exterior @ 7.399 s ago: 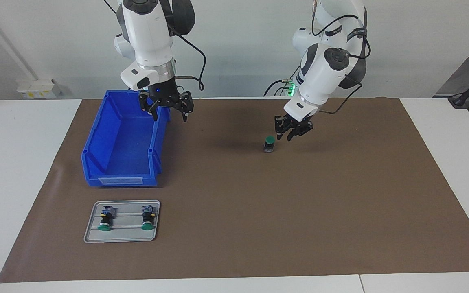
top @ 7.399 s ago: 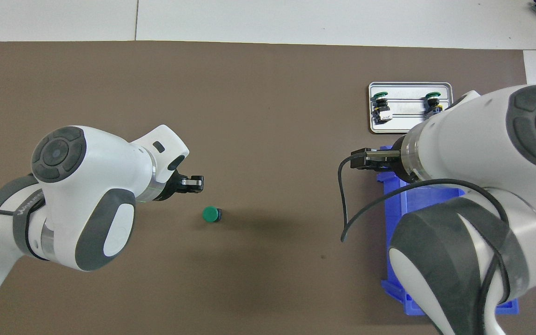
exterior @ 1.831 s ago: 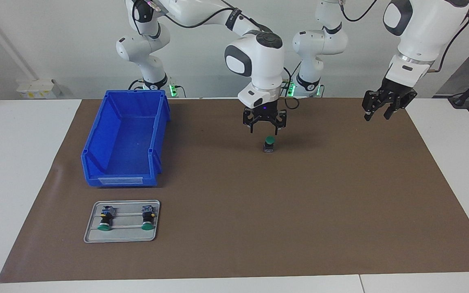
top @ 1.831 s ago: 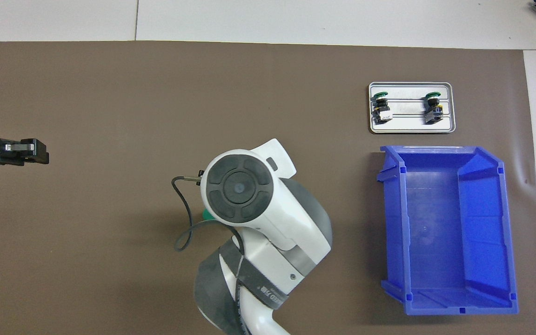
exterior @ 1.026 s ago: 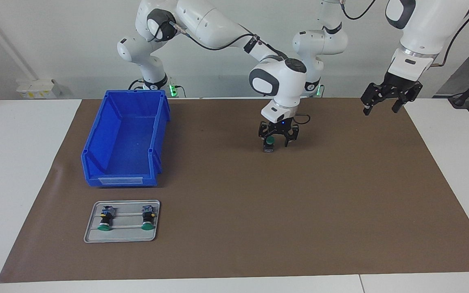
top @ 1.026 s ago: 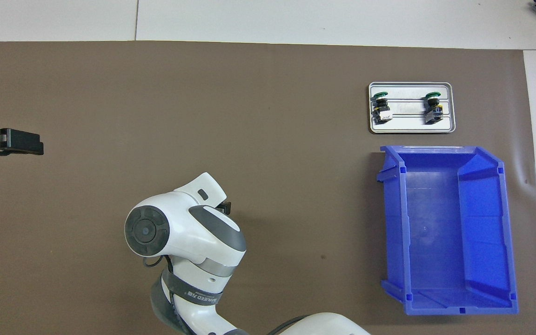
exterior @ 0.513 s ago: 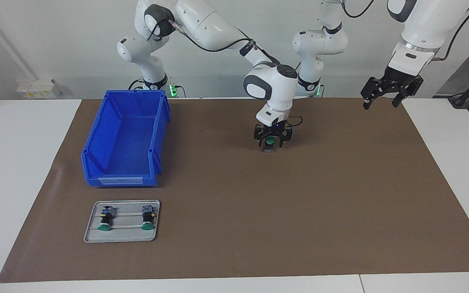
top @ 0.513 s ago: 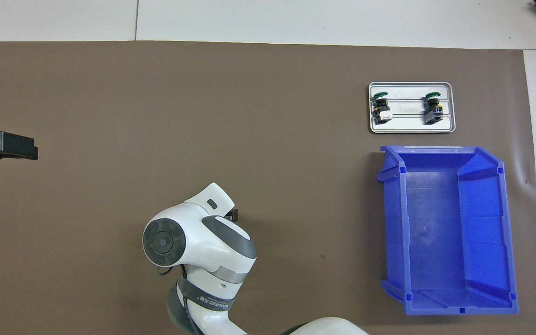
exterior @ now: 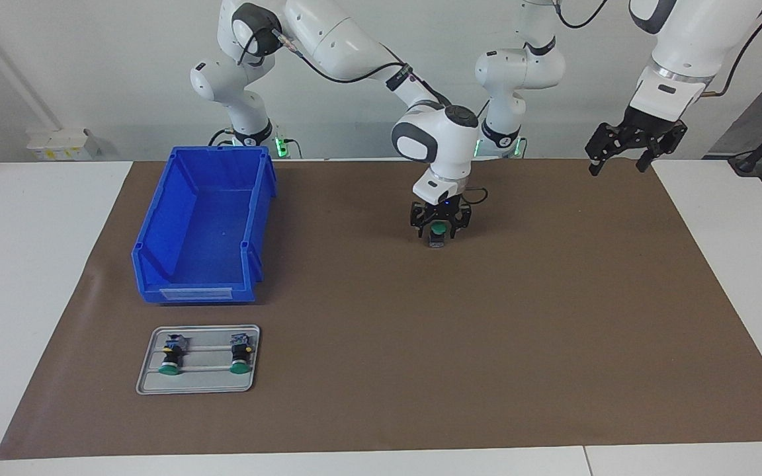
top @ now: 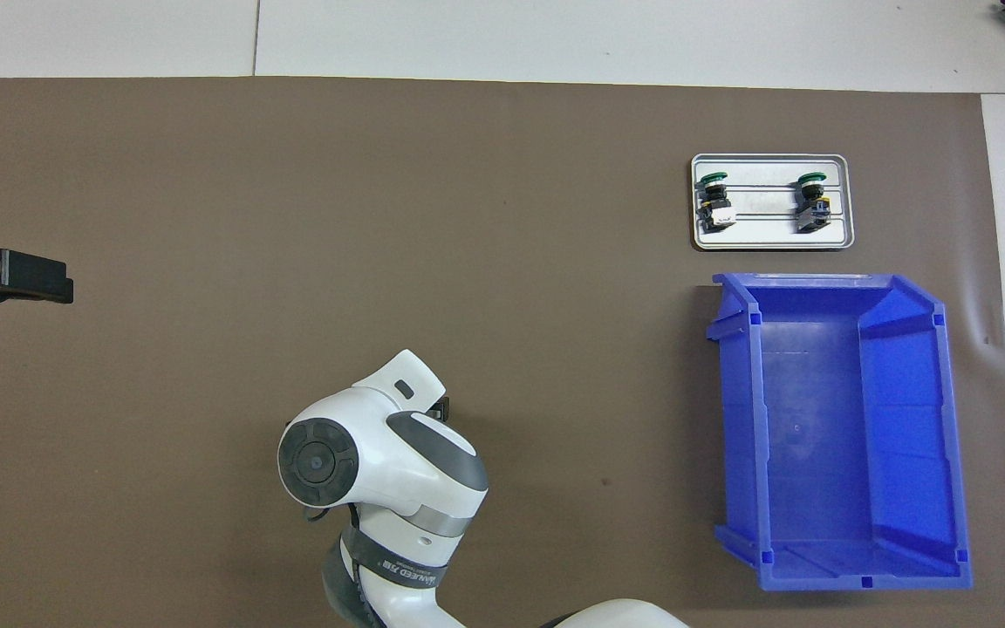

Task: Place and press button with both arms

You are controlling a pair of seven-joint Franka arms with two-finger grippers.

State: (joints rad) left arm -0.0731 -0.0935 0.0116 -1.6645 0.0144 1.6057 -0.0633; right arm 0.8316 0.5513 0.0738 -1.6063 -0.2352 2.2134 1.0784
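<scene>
A button (exterior: 437, 237) with a green cap stands upright on the brown mat (exterior: 421, 344), about midway between the two arms' ends of the table. My right arm reaches across to it. My right gripper (exterior: 440, 227) is low over the button, open, with a finger on either side of the green cap. In the overhead view the right arm's wrist (top: 380, 462) hides the button. My left gripper (exterior: 619, 165) is open and empty, raised over the mat's edge at the left arm's end; it also shows in the overhead view (top: 31, 277).
A blue bin (exterior: 156, 218) stands at the right arm's end of the table, its wall also showing from overhead (top: 734, 419). A metal tray (exterior: 197, 383) farther from the robots than the bin holds two more green-capped buttons (exterior: 170, 360) (exterior: 241, 357).
My right arm swung from over the bin to the button, then its gripper came down around the green cap. My left gripper drew away from the button and rose over the mat's edge.
</scene>
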